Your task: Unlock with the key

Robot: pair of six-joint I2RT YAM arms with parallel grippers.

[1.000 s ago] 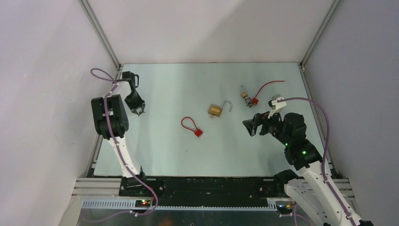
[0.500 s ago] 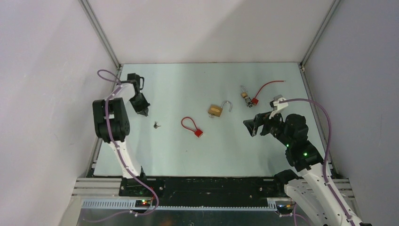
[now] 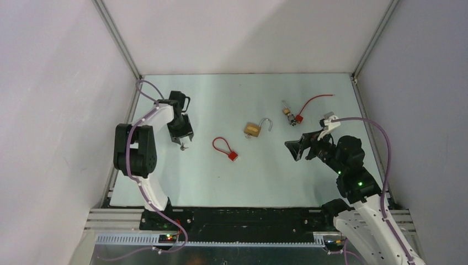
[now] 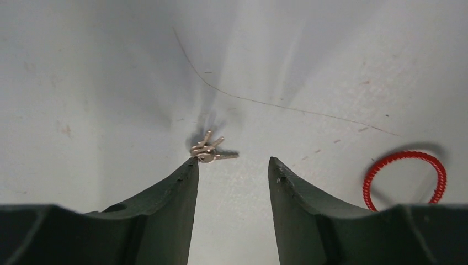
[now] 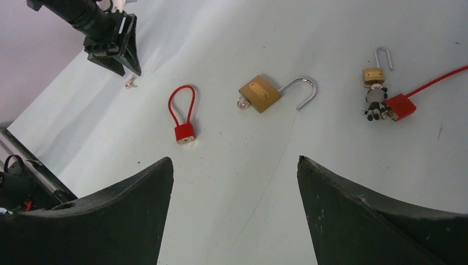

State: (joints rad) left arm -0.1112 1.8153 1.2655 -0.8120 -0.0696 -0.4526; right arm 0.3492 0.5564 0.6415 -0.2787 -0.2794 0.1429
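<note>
Top external view puts the left claw (image 3: 182, 141) near the left edge of the bench (image 3: 248, 182), pointing straight down, I judge to pick up the key (image 4: 208, 152). Its wrist view shows the jaws spread and empty. The key lies flat on the bench right at the tip of one finger (image 4: 187, 171), not between the two, so a small sideways correction seems needed. Toward the middle lies a red looped tag (image 3: 223, 147), then the brass padlock (image 3: 253, 130), its shackle swung out. Near the right edge the right claw (image 3: 295, 149) hovers spread and empty, facing the padlock, likely placed to steady it.
</note>
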